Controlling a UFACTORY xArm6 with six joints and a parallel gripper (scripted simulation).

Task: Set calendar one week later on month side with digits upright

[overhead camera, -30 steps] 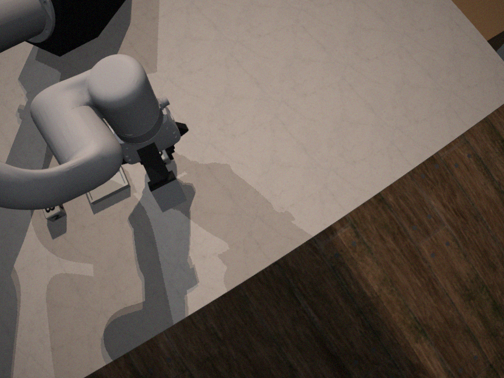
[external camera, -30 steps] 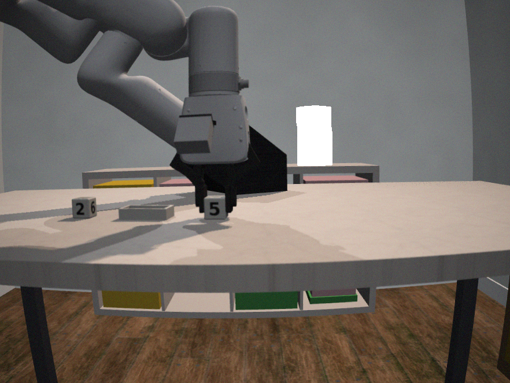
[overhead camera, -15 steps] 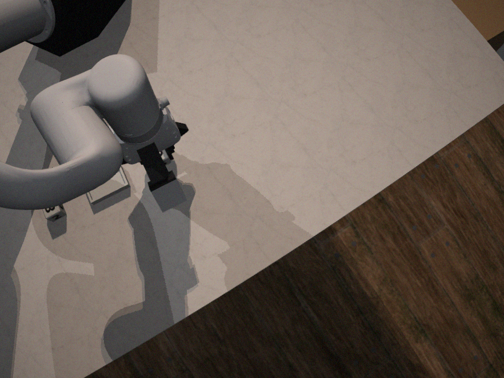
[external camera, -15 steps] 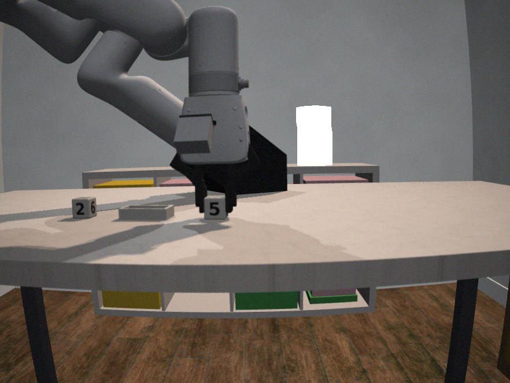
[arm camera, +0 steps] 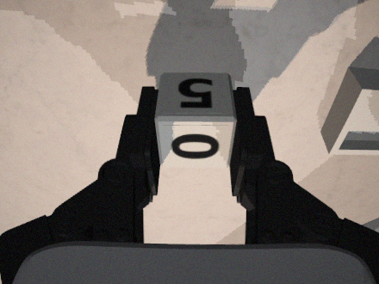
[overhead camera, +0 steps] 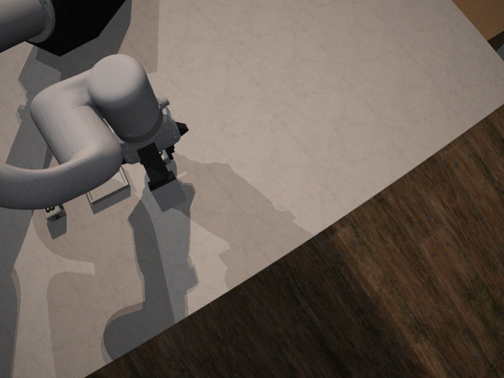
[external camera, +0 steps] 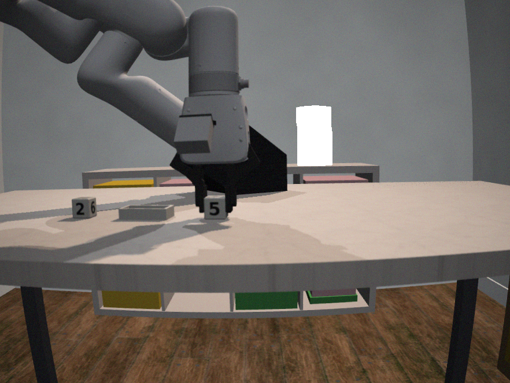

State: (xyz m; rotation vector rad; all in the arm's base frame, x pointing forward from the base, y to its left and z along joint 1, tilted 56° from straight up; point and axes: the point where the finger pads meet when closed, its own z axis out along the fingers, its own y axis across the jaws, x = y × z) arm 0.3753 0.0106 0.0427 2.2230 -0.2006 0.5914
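My landmark is the shallow, pale grey rectangular tray, which sits flat on the table with neither cube in it. The black two-finger gripper is clamped on the white cube with black digits, beside the tray. Its fingers bear on two opposite side faces; this leaves the 5 and the 0 uncovered, so both remain readable to me. In the wrist view the 5 appears inverted; in the exterior view it reads upright.

The second white cube, marked 2 and 6, rests on the table on the tray's other side. I judge that both cubes were set apart from the tray to allow finger clearance and turning. Next action, as I judge it: raise the clamped cube vertically before any rotation, since low travel could strike the tray wall.
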